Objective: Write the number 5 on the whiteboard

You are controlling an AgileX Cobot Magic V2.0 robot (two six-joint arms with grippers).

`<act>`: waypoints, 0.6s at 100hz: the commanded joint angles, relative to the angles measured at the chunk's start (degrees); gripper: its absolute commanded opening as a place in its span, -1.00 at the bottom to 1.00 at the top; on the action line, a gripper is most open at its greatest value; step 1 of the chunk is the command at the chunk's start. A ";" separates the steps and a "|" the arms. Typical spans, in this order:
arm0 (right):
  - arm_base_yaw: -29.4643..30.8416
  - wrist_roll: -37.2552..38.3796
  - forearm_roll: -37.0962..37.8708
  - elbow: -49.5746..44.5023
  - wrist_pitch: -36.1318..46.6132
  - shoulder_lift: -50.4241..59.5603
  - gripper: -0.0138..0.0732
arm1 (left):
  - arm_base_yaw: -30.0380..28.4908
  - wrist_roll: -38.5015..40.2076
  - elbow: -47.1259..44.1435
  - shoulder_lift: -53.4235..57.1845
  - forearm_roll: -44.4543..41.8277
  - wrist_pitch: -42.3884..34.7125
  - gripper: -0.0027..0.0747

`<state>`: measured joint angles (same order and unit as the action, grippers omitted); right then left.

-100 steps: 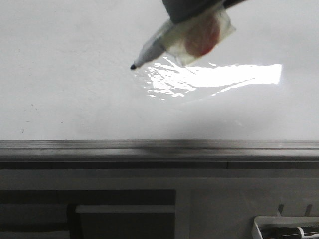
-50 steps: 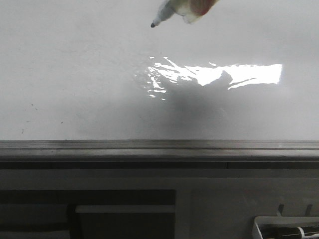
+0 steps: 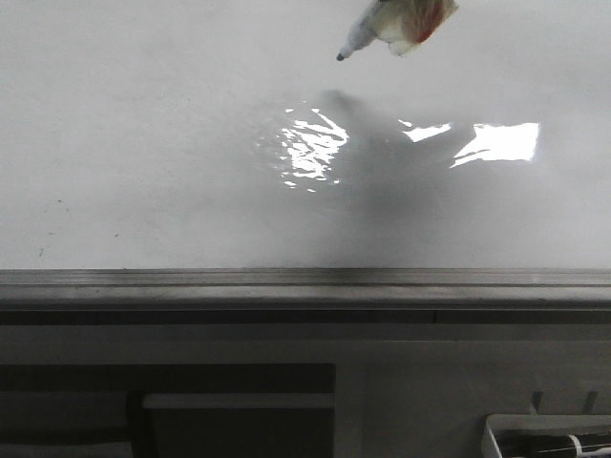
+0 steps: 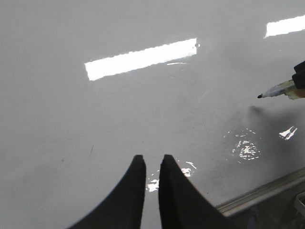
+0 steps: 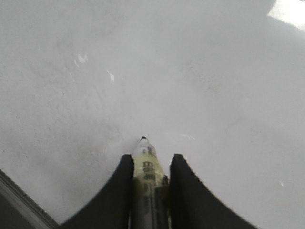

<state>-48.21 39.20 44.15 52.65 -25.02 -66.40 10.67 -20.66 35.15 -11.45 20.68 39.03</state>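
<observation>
Your right hand (image 5: 148,164) is clamped on a marker (image 5: 147,164), w/ the barrel pinched between both black fingers (image 5: 123,191) and the black tip sticking out just past them. In the front view the marker (image 3: 382,29) comes in from the top edge, right of centre, tilted so the tip points down and to the left. The tip sits above the whiteboard (image 3: 143,143); can't tell from any view whether it touches. A soft grey shadow lies on the board below the tip.

Your left hand (image 4: 151,164) holds nothing. Its two dark fingers (image 4: 131,191) are close together w/ only a thin gap between them, over bare board and well apart from the marker (image 4: 276,90), which shows at that view's edge.

No strokes of the number 5 visible on the board, only bright glare patches (image 3: 310,148) and a few faint specks. The grey metal edge rail (image 3: 305,281) runs along the board's near side. A white tray (image 3: 544,434) shows at the bottom right corner below the rail.
</observation>
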 commanded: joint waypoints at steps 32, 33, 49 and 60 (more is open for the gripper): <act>0.44 1.71 2.43 1.91 -0.50 -3.08 -0.77 | -0.09 0.65 1.44 -0.69 1.61 -3.59 -0.81; 0.44 1.71 2.43 1.91 -0.52 -3.08 -0.77 | -0.09 0.65 1.44 -0.69 1.61 -3.59 -0.81; 0.44 1.81 3.26 1.91 -1.08 -3.17 -0.77 | -0.09 0.65 1.44 -0.69 1.61 -3.59 -0.81; 0.44 3.00 3.26 1.91 -1.75 -3.17 -0.77 | -0.09 0.65 1.44 -0.69 1.61 -3.59 -0.81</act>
<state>-47.99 41.13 44.88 52.81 -26.15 -70.08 10.67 -20.66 35.15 -11.45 20.68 39.03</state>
